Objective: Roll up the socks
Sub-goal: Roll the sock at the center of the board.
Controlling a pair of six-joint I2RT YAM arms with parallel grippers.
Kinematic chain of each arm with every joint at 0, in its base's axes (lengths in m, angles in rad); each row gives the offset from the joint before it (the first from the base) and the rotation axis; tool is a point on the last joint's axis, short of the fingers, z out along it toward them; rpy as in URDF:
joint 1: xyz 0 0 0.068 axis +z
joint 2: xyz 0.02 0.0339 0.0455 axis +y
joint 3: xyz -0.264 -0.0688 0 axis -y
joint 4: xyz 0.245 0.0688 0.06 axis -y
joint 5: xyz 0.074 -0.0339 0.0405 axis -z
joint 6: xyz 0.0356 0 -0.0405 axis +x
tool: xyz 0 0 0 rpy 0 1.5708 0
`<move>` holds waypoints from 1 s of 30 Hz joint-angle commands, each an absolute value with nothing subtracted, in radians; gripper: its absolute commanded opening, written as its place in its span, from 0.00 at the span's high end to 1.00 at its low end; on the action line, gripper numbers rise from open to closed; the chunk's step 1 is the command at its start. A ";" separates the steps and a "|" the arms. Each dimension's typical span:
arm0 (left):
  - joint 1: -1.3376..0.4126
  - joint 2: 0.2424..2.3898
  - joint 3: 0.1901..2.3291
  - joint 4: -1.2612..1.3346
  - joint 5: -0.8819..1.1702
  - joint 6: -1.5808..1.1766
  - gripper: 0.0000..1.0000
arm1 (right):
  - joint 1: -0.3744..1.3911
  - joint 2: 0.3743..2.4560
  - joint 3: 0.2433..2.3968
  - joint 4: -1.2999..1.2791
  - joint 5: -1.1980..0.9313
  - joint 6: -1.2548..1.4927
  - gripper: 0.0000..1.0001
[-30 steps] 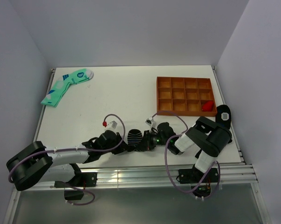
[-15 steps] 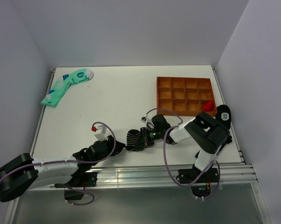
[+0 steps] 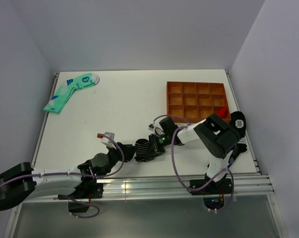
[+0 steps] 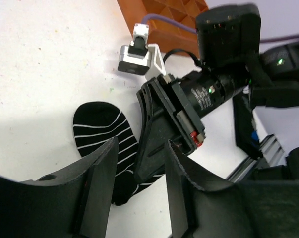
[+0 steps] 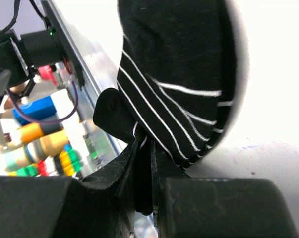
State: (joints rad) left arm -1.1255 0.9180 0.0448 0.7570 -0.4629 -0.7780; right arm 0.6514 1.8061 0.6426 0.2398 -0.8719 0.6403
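A black sock (image 3: 141, 148) with thin white stripes lies partly folded on the white table (image 3: 119, 109) near the front edge. My right gripper (image 3: 152, 147) is shut on a fold of this sock (image 5: 179, 64), and in the right wrist view black fabric is pinched between the right gripper's (image 5: 145, 145) jaws. My left gripper (image 3: 128, 153) stands open just left of the sock with nothing between its fingers. In the left wrist view the left gripper (image 4: 142, 147) faces the sock (image 4: 100, 130) and the right gripper's body. A second black sock (image 3: 237, 122) lies at the right, beside the tray.
An orange compartment tray (image 3: 196, 100) stands at the back right, a red item (image 3: 220, 112) in one cell. A mint-green sock pair (image 3: 70, 90) lies at the back left. The aluminium rail (image 3: 139, 186) runs along the table's front edge.
My left gripper opened, let go of the sock and rose off the table. My right gripper stayed in place with the sock fold still pinched.
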 commanded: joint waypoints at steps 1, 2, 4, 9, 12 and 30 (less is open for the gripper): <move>-1.166 0.986 -0.063 0.887 -0.528 -0.693 0.52 | 0.626 1.879 0.640 -0.015 -0.799 0.531 0.84; -1.178 1.008 -0.049 0.890 -0.558 -0.686 0.47 | 0.615 1.884 0.643 -0.023 -0.817 0.523 0.83; -1.218 1.070 -0.034 0.911 -0.583 -0.661 0.47 | 0.603 1.893 0.661 -0.067 -0.825 0.502 0.83; -1.264 1.167 -0.034 1.038 -0.589 -0.640 0.48 | 0.575 1.894 0.715 -0.176 -0.816 0.463 0.84; -1.267 1.212 -0.019 1.063 -0.537 -0.591 0.48 | 0.566 1.905 0.751 -0.234 -0.805 0.448 0.84; -1.312 1.380 0.044 1.163 -0.422 -0.517 0.47 | 0.557 1.918 0.802 -0.316 -0.755 0.417 0.86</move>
State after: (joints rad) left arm -1.3022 1.3441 0.0452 1.0969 -0.4492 -0.5419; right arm 0.5709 1.8763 0.8154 -0.2279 -0.9440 0.4431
